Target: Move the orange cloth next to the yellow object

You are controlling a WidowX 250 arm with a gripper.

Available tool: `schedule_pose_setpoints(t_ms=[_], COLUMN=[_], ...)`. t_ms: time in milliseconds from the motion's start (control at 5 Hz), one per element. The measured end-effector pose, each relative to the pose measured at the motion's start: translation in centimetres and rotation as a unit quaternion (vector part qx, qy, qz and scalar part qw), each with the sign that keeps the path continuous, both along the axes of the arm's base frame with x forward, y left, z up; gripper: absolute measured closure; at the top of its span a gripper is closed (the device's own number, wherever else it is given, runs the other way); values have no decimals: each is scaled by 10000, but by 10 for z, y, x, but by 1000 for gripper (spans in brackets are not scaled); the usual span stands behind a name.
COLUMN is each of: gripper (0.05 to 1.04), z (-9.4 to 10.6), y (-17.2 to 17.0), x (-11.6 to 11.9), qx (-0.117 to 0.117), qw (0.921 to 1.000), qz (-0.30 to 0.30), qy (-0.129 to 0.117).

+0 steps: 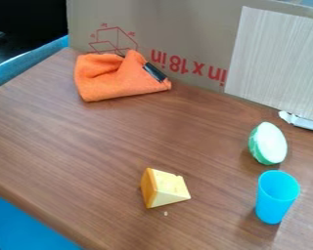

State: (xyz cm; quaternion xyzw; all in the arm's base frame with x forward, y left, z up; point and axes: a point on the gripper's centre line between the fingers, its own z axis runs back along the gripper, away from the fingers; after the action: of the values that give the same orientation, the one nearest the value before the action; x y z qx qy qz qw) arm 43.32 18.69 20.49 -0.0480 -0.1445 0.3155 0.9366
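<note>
The orange cloth [110,80] lies crumpled at the upper left of the wooden table, close against the cardboard wall. A short black object [154,72] rests against the cloth's right part. The yellow object, a toy cheese wedge [166,189], sits near the lower middle of the table, well apart from the cloth and nearer the camera.
A blue cup [275,197] stands at the lower right, with a green and white oval object [268,143] behind it. Cardboard [179,29] walls off the table's back, with a pale panel [280,61] against it. The wooden table's [74,146] edge runs along the left.
</note>
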Motion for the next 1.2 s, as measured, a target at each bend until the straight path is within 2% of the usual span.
schedule_pose_setpoints(t_ms=[200,400,600,800,1000,1200], gripper=[83,83,83,83,83,83], z=[-28,-63,-78,-87,-98,-93], y=[1,5,5,5,4,9], x=[2,-2,-6,-13,-13,-13], qx=[-138,-80,-26,171,131,69], qw=[9995,9983,9983,9986,9988,9995], qz=[5,-4,-40,-171,-273,-161], qy=[300,583,576,466,394,271])
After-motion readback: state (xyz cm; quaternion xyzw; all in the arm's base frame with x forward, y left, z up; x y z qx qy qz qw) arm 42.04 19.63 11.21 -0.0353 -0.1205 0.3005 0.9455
